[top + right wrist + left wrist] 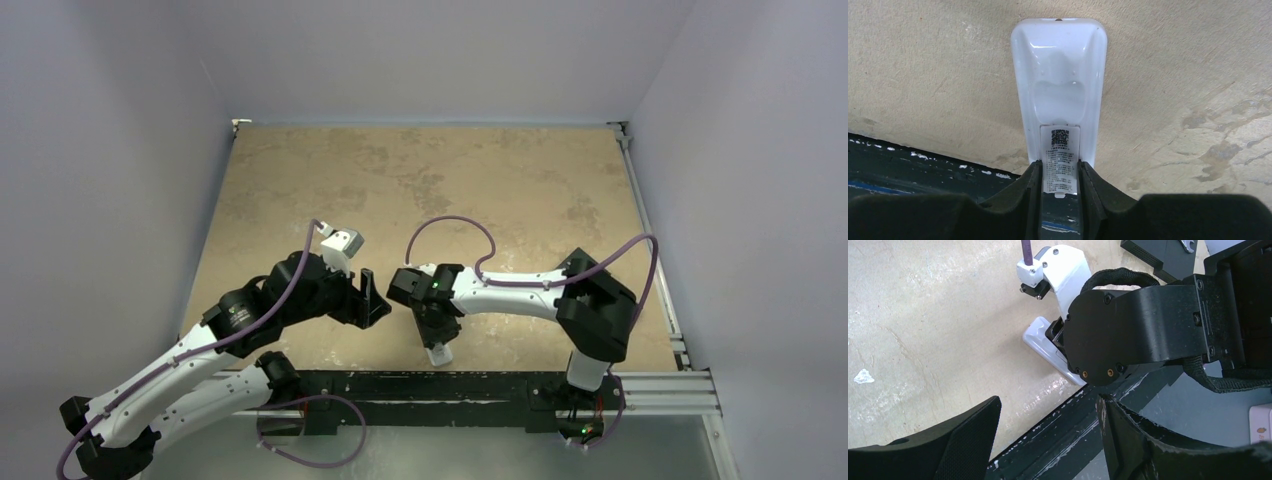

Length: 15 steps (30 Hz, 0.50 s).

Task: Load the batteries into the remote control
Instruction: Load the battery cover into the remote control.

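1. Remote control (1058,75): lies back up on the worktop (1173,75), at its near edge by the dark rail (908,155).
2. Right fingers (1032,186) pinch its labelled battery cover at the near end, probably to fit it.
3. Left fingers (963,440): spread, holding nothing, hovering just beside, likely ready to assist.
4. Batteries: none in view.

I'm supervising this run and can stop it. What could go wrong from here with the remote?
1. The remote control lies at the near edge of the table, right beside the dark rail; a push could slide it off.
2. The right gripper pinches only its narrow labelled battery cover, so it may twist or slip.
3. The open left gripper hovers close to the right arm; they could collide.
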Tool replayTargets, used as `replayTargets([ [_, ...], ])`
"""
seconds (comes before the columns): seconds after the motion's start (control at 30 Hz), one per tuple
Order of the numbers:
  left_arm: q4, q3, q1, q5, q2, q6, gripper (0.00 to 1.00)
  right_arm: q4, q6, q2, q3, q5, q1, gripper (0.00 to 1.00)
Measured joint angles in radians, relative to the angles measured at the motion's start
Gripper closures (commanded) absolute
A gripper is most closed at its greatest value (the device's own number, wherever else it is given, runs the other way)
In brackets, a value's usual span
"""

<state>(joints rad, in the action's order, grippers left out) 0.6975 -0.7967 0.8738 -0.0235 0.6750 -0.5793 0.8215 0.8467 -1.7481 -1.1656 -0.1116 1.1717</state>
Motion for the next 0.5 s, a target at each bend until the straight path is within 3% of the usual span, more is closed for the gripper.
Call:
replayTargets([
  [0.5, 0.0, 0.0, 0.0, 0.0, 0.0, 0.0, 0.29, 0.004, -0.003, -0.011, -0.006, 0.003, -0.008, 0.54],
])
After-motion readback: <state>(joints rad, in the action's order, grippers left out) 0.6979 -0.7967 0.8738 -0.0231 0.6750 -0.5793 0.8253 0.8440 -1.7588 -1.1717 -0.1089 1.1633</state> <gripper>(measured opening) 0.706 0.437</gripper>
